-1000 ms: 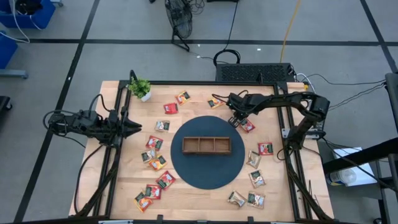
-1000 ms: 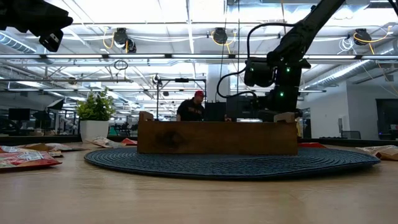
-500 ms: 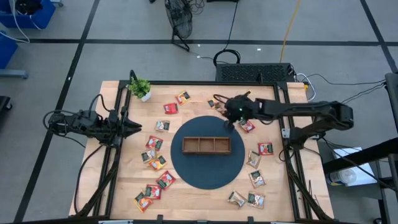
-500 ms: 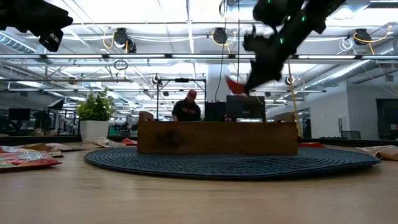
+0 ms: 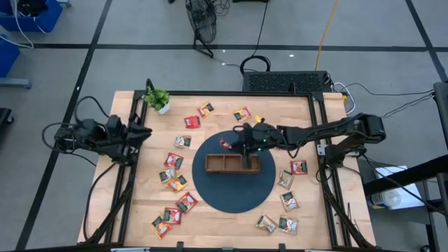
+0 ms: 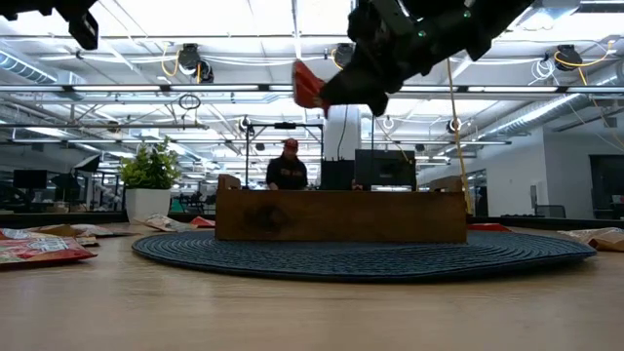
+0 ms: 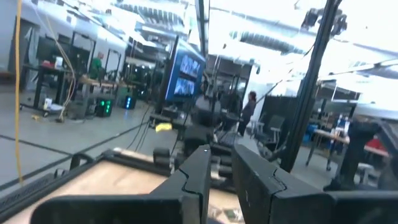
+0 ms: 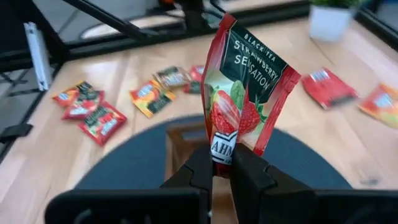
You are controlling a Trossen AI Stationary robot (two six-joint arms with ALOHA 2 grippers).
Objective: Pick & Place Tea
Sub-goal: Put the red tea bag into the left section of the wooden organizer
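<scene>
Wooden tray (image 5: pixel 232 164) below, right gripper (image 8: pixel 221 165) pinching red sachet (image 8: pixel 245 93)

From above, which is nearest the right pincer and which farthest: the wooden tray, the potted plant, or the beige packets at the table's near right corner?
1. Wooden tray, directly below the right pincer.
2. Potted plant, far left corner.
3. Beige packets, near right corner.

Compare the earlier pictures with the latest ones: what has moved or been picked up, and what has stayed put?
The right claw, which was down at a red sachet on the table's far right side, has lifted that red tea sachet and swung it over the wooden tray. The left claw drew back slightly at the table's left edge, partly open and empty. The tray, the potted plant and the other sachets have not moved.
</scene>
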